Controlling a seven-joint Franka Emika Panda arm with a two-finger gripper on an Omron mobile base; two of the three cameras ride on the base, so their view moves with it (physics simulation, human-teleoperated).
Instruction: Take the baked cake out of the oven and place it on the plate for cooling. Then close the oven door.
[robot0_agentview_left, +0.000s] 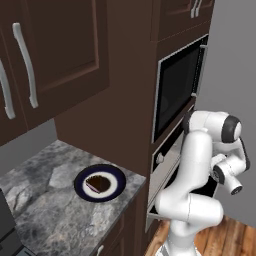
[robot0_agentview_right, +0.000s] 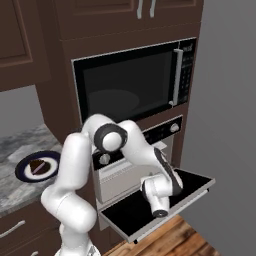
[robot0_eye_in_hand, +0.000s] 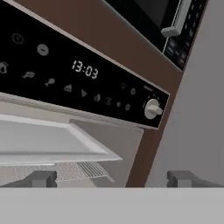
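A: From the left base view, what sits on the mottled grey stone counter (robot0_agentview_left: 40, 200)?

B: A round plate with a wide dark navy rim, white inner ring and brown centre (robot0_agentview_left: 100, 183), near the counter's right edge beside the dark brown cabinet side. A small dark chocolate-brown cake wedge with a thin pale layer (robot0_agentview_left: 98, 184) lies on its middle. To the right, the built-in silver-grey oven (robot0_agentview_left: 167, 162) sits under a black-glass microwave (robot0_agentview_left: 177, 85), largely hidden by the smooth white arm.

A: And the right base view?

B: The same plate (robot0_agentview_right: 37, 166) lies at the counter's near right corner, the wedge (robot0_agentview_right: 36, 166) on it. The oven (robot0_agentview_right: 132, 165) has a black control strip with round silver knobs. Its drop-down door, a silver-framed panel with dark glass (robot0_agentview_right: 165, 202), hangs open and flat, jutting out over the wooden floor (robot0_agentview_right: 165, 240). The arm bends down in front of the cavity, its wrist just above the door glass.

A: The hand view?

B: It looks up at the glossy black control panel (robot0_eye_in_hand: 74, 83) with pale icons, a lit clock display (robot0_eye_in_hand: 85, 69) and a round silver knob (robot0_eye_in_hand: 152, 109) at its right end. Below is the pale grey oven cavity with a flat light tray (robot0_eye_in_hand: 48, 142) and a fine wire rack (robot0_eye_in_hand: 87, 169) under it. The microwave's keypad and silver bar handle (robot0_eye_in_hand: 175, 22) are at the top right.

A: The two-finger gripper (robot0_eye_in_hand: 112, 178)?

B: Its two dark blocky fingertips (robot0_eye_in_hand: 41, 178) stand wide apart, with nothing between them.
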